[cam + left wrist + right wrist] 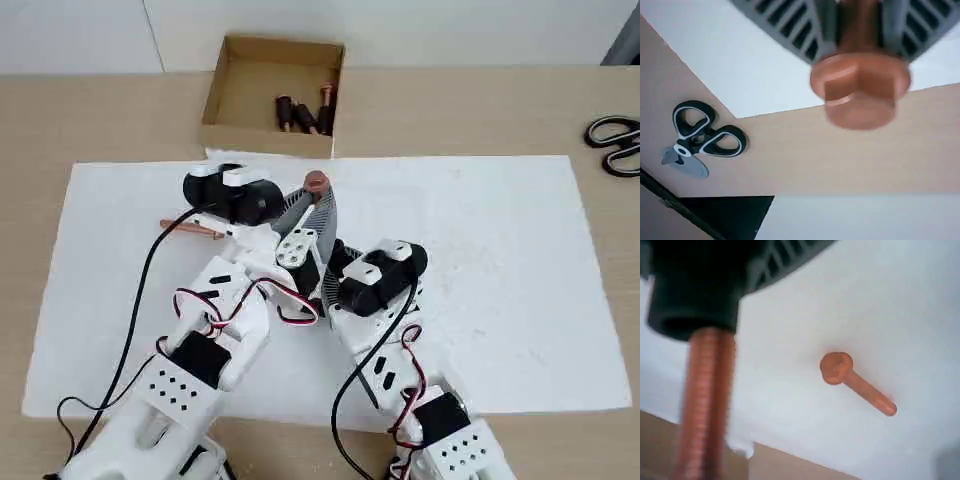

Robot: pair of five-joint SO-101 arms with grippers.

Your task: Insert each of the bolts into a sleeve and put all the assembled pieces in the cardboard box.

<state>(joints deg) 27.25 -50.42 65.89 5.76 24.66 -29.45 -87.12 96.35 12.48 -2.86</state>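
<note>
Both arms meet over the middle of the white paper mat (500, 280) on the wooden desk (60, 110). The left pincer (857, 30) is clamped on a copper-coloured hex-head bolt (860, 90) just behind its head. The right pincer (700, 265) is closed round a short black plastic sleeve (692, 295).

The bolt's threaded end sits in the sleeve's mouth, but lots of bare thread shows, so I'd say it's only partly in. The bit that matters next: bolt and sleeve share one long axis, with the head pointing toward the desk's far edge. So the push has to run straight along that line or I reckon it'll bind.

The brown cardboard box (245, 95) sits at the far edge, just past the mat and near both pincers, with a few assembled pieces (303, 113) in it. A second copper bolt (190, 228) lies flat on the mat toward the left edge, nearer the left arm, its long axis roughly parallel to the near edge.
</note>
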